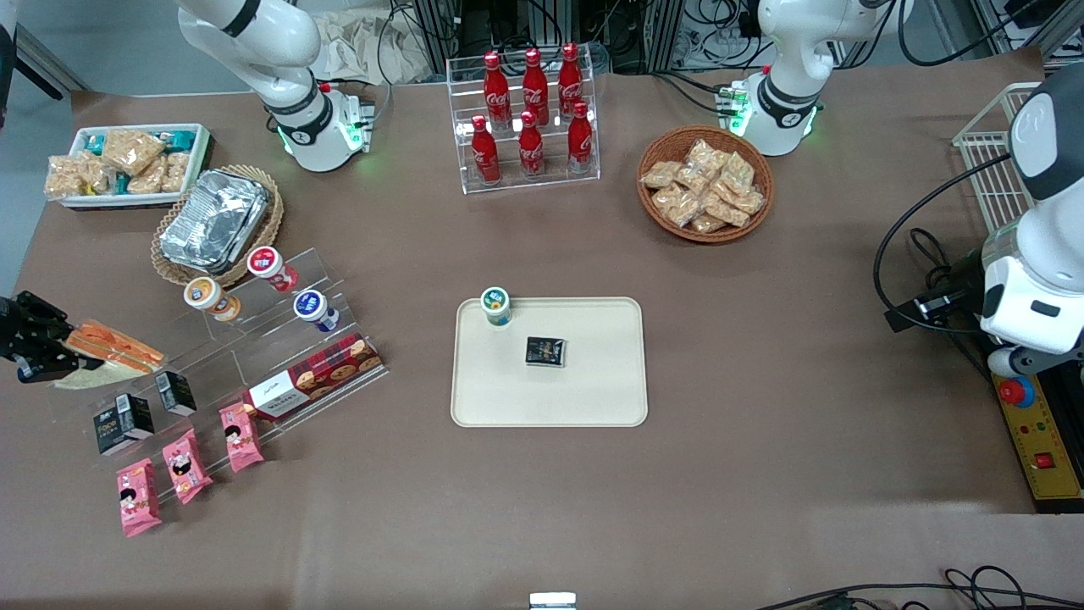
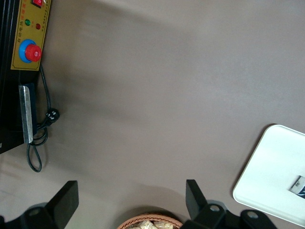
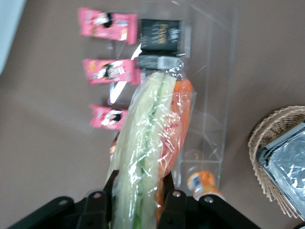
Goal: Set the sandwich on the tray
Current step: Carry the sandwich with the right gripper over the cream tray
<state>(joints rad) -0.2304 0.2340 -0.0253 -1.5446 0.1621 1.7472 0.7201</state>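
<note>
the gripper (image 1: 51, 349) hangs over the working arm's end of the table, fingers clamped on the sandwich (image 1: 114, 346), whose long axis runs out toward three o'clock, and the tray (image 1: 622, 373) waits well apart, also at three o'clock, carrying a cup (image 1: 495, 306) and a dark packet (image 1: 545, 352).

The red bottles (image 1: 532, 110) in the clear rack each carry the white Coca-Cola script. The black carton (image 1: 124, 424) standing near the pink packets reads "FOOD" in pale letters on its side. The red tartan cookie box (image 1: 315, 378) has a white label with a script name, which looks like "Walkers". The print on the pink packets (image 1: 185, 464), the small cups and the dark packet on the tray (image 1: 593, 407) is too small to read.

My hand (image 3: 138, 200) grips the sandwich (image 3: 152, 143), whose wrap shows no legible label.
</note>
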